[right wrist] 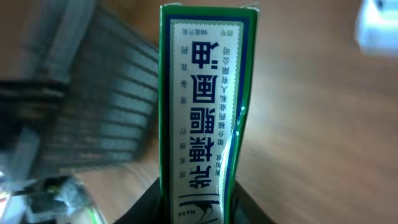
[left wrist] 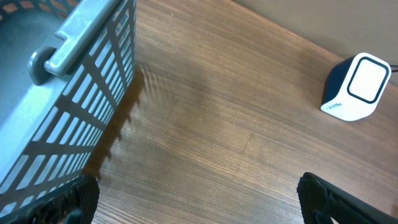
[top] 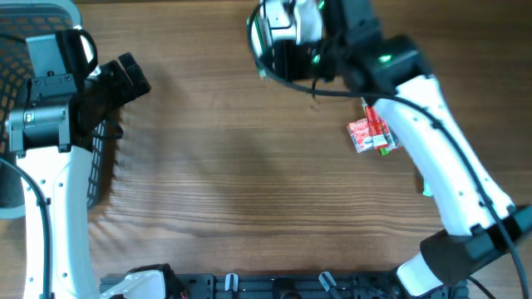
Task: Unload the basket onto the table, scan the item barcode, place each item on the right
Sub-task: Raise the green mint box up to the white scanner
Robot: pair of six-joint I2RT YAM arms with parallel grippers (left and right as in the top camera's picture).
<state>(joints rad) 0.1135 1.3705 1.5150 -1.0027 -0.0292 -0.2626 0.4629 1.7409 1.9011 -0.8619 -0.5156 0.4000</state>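
A tall green and white box [right wrist: 202, 106] with blue Chinese characters stands upright between the black fingers of my right gripper [right wrist: 200, 208], which is shut on its lower end. No barcode shows on the face towards the camera. From above, that gripper [top: 291, 54] is at the top middle of the table. The scanner [left wrist: 356, 87], white-faced with a dark blue body, sits on the wood at the far right of the left wrist view. My left gripper [left wrist: 199, 208] hangs open over bare wood beside the basket, holding nothing, and is at the left from above [top: 125, 79].
A grey slatted basket [left wrist: 68, 93] stands at the table's left edge [top: 25, 33]. A red and green packet [top: 370, 134] lies on the wood under the right arm. A blurred white shape [right wrist: 379, 25] is at the top right of the right wrist view.
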